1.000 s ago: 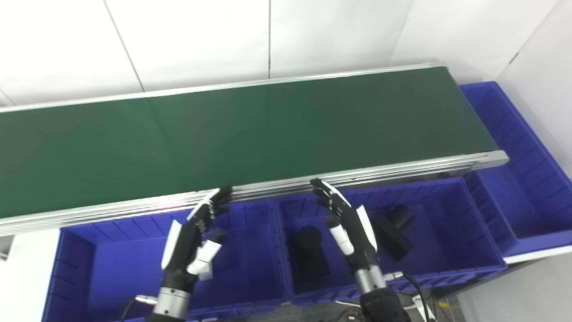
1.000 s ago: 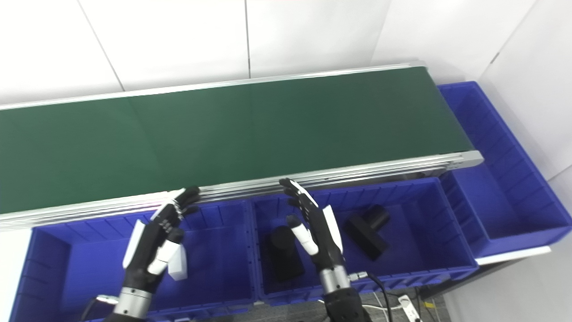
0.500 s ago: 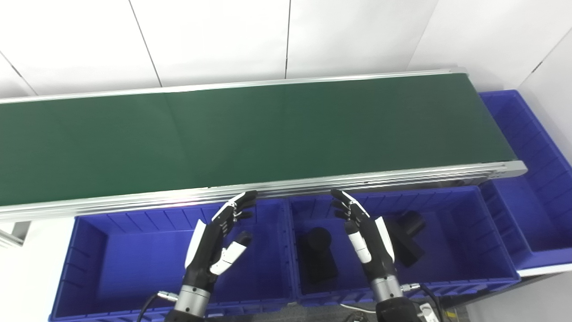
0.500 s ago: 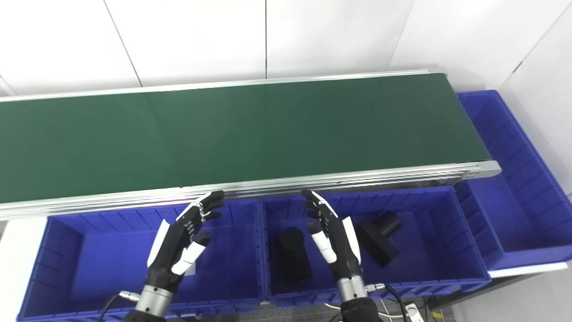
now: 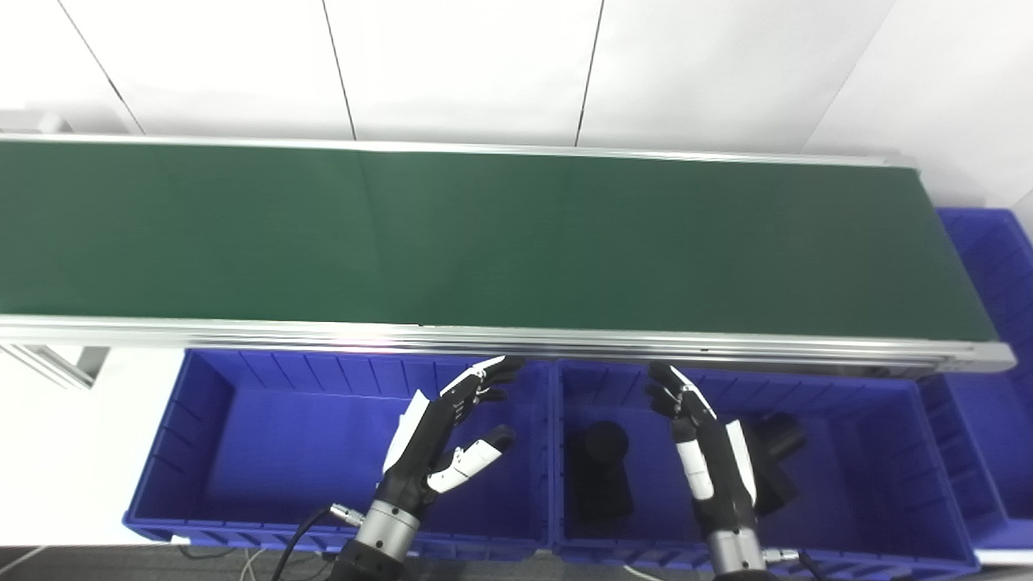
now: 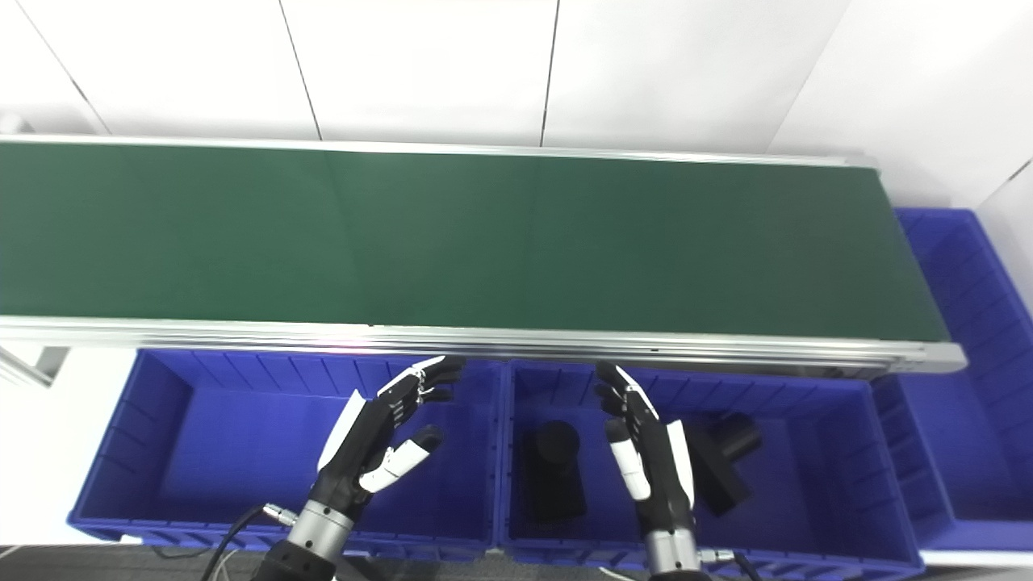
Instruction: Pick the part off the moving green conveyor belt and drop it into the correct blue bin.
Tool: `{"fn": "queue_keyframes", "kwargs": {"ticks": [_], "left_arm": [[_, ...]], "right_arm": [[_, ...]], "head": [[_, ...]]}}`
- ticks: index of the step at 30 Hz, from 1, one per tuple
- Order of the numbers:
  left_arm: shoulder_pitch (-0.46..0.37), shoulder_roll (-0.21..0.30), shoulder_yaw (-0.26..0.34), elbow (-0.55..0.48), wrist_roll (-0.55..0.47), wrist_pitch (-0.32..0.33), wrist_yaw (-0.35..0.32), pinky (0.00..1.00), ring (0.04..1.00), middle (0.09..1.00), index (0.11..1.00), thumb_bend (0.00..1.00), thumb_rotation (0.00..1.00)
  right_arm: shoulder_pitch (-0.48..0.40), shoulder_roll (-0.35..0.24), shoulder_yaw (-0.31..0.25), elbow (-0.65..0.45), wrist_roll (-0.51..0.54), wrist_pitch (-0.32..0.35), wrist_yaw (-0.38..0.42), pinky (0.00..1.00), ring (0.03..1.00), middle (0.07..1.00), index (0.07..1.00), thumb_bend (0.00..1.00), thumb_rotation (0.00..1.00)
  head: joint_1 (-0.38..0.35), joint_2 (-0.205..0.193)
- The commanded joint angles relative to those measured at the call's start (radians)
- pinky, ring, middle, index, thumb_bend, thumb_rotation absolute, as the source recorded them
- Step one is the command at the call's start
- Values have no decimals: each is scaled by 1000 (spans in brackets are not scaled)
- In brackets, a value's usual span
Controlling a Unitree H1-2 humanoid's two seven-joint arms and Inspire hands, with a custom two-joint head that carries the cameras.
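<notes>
The green conveyor belt (image 5: pixel 500 234) spans the view with no part on it. Two black parts lie in the middle blue bin (image 5: pixel 847 420): one (image 5: pixel 597 476) toward its left side, another (image 5: pixel 779 468) toward the right, partly behind my right hand. My left hand (image 5: pixel 440 440) hovers open over the right end of the left blue bin (image 5: pixel 266 436), holding nothing. My right hand (image 5: pixel 710 460) hovers open over the middle bin between the two parts, also holding nothing. Both hands stay below the belt's near rail.
A third blue bin (image 5: pixel 993 387) sits at the belt's right end. The aluminium rail (image 5: pixel 484 337) runs along the belt's near edge. A white wall stands behind the belt. Cables (image 5: pixel 299 541) trail below my left wrist.
The camera has swung left and tilted, so the belt now looks level and more of its left end shows. Both hands stay open in about the same pose over the bins.
</notes>
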Motion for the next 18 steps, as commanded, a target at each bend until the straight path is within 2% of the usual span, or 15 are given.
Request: {"fn": "queue_keyframes", "kwargs": {"ticks": [1,15,17,18], "left_arm": [[-19,-10,-9,-34,19,-33,26,782,838,853,813,726,847],[-27,15,-23,-17,-2,-34,50,769,832,855,811,728,848],[-29,20,-26,-11,-10,-34,51,769,832,856,810,730,846],[-29,22,-28,-6,-18,-34,51,769,833,856,810,730,844]], "right_arm": [[-12,0,0,-19,14,-61,7,859,845,881,861,763,1000],[-15,10,12,-7,-6,-60,-9,855,841,881,867,792,1000],[-15,11,14,-4,-20,-60,-18,843,837,876,863,790,1000],[-15,12,15,0,-25,-60,-21,839,835,874,861,790,1000]], "head": [[-3,-1],[-43,-12],[-48,-23],[-54,-44]]}}
